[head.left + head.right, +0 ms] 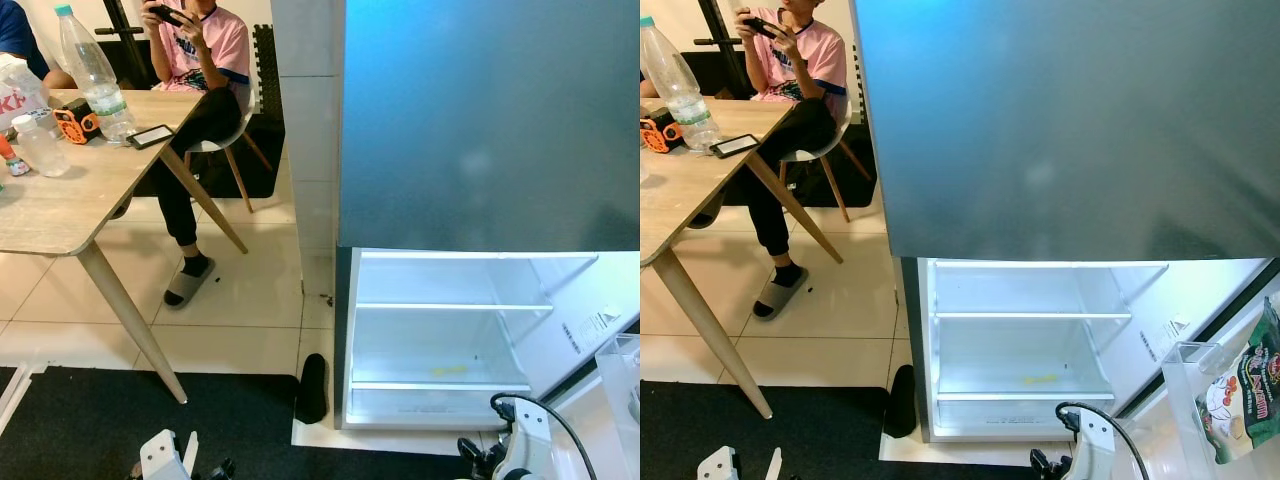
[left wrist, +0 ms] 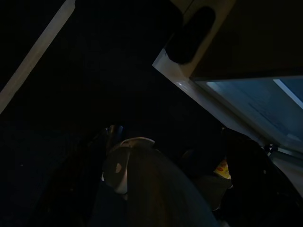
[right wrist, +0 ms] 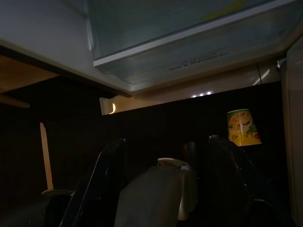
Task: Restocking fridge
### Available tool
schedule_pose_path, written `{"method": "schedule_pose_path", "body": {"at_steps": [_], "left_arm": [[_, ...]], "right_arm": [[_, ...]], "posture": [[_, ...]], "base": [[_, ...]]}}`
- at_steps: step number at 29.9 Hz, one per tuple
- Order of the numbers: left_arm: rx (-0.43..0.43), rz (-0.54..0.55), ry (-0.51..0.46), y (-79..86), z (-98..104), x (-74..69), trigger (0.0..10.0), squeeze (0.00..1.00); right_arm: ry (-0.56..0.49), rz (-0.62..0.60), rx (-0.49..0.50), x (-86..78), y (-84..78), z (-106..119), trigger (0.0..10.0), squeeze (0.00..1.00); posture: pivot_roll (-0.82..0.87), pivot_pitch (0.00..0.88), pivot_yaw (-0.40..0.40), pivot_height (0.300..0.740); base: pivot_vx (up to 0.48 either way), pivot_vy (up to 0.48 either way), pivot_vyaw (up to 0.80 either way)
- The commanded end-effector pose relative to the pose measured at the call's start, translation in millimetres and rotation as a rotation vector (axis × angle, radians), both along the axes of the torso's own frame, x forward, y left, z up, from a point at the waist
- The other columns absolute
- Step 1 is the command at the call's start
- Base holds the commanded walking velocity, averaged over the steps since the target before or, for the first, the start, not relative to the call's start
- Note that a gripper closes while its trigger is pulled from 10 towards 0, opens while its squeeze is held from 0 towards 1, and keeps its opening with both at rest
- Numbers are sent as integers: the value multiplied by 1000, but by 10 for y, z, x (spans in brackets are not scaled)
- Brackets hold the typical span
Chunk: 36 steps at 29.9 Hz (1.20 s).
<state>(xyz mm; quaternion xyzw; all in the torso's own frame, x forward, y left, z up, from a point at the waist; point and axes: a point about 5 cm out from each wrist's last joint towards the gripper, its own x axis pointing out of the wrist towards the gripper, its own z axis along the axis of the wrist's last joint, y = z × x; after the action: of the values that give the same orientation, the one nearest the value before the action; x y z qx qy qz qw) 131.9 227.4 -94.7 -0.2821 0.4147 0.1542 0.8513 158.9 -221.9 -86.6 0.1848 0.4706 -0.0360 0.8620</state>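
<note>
White and lit, the lower compartment of the fridge (image 1: 440,330) stands open ahead of me to the right, its glass shelves (image 1: 450,306) bare but for a small yellow scrap (image 1: 448,370) on the lower one. The grey upper door (image 1: 490,120) is closed. On the open door at far right, a clear bin (image 1: 1200,400) holds a green snack packet (image 1: 1245,395). Both my arms hang low. My right gripper (image 3: 165,184) has its fingers spread apart and empty, with a yellow-green cup (image 3: 242,127) on the dark mat (image 1: 90,420) beyond them. My left gripper (image 2: 165,189) is in deep shade, fingers apart, nothing held. To the left stands a wooden table (image 1: 60,200) with a water bottle (image 1: 92,72), and a seated person (image 1: 200,60) beyond it.
</note>
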Motion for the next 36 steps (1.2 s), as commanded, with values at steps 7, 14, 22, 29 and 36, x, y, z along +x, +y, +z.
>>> {"method": "schedule_pose_path", "body": {"at_steps": [7, 14, 22, 29, 36], "left_arm": [[-29, 23, 4, -40, -15, -14, 10000, 0], [-46, 71, -11, -12, -4, -2, 10000, 0], [-89, 182, -54, 43, 29, 59, 10000, 0], [-105, 207, -61, 50, 29, 53, 10000, 0], [-114, 217, -65, 44, 27, 50, 10000, 0]], "right_arm": [[-6, -17, 15, 9, 6, 3, 10000, 0], [-13, -34, 31, 27, 13, 10, 10000, 0], [-26, -98, 66, 55, 3, 24, 10000, 0], [-25, -113, 69, 45, -14, 23, 10000, 0], [-23, -86, 62, 36, -12, 21, 10000, 0]], "posture": [[3, 0, 8, 740], [0, 0, 12, 740], [1, 0, 11, 740], [3, 0, 11, 740], [1, 0, 6, 740]], "base": [[0, 0, 0], [0, 0, 0], [0, 0, 0], [0, 0, 0], [0, 0, 0]]}}
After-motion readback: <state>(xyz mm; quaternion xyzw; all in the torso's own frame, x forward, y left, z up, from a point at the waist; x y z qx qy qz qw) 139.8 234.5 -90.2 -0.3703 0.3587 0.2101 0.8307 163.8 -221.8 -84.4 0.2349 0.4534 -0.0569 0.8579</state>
